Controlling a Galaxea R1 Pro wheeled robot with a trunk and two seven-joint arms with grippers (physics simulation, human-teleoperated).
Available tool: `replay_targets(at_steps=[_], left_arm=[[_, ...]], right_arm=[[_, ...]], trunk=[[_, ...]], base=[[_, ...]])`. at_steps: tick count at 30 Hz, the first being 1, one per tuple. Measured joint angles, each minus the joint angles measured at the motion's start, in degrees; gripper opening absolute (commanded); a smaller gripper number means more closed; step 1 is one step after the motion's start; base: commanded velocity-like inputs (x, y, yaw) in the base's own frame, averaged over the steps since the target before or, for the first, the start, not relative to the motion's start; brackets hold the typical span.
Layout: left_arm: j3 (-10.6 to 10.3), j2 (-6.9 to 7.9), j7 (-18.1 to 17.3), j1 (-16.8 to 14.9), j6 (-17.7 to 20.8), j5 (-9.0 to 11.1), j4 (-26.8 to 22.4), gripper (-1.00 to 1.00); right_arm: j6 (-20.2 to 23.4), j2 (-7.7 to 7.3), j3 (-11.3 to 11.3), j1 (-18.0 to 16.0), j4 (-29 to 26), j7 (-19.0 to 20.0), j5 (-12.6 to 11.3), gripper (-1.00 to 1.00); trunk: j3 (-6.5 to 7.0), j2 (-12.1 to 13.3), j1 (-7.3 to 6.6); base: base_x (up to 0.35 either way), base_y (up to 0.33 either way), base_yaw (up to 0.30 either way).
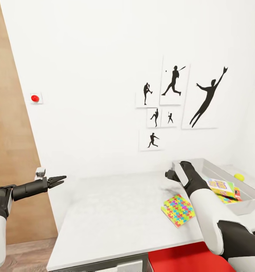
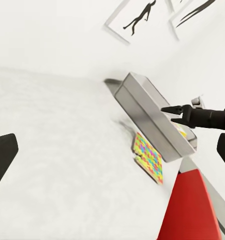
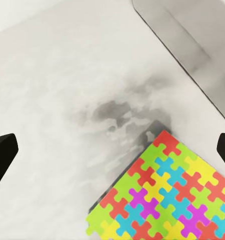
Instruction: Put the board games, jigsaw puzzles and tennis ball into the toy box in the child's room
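Right gripper (image 1: 172, 175) wide open, empty, over puzzle (image 1: 178, 210) beside box (image 1: 218, 170); thin, stiff, flush on surface (image 1: 116, 211), likely needs edge pinch; left gripper (image 1: 58, 180) wide open, empty.

Jigsaw puzzle (image 1: 178, 210) flat on white surface (image 1: 116, 211), just beside grey toy box (image 1: 245, 204); tennis ball (image 1: 239, 176) behind it, board games (image 1: 222, 187) inside.

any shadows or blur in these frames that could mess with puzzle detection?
Right wrist view: blotchy dark shadow on the table beside the jigsaw puzzle, whose pattern stays sharp. Head view: even lighting, no glare, puzzle crisp. Left wrist view: puzzle small and soft-edged.
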Motion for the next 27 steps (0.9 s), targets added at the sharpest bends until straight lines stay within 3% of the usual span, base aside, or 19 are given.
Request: replay_targets(at_steps=[27], left_arm=[[0.04, 0.04, 0.00, 0.00, 0.00, 0.00, 0.00, 1.00]], right_arm=[[0.00, -0.03, 0.04, 0.00, 0.09, 0.01, -0.02, 1.00]], trunk=[[-4.85, -10.83, 5.93]], base=[[0.000, 0.000, 0.000]])
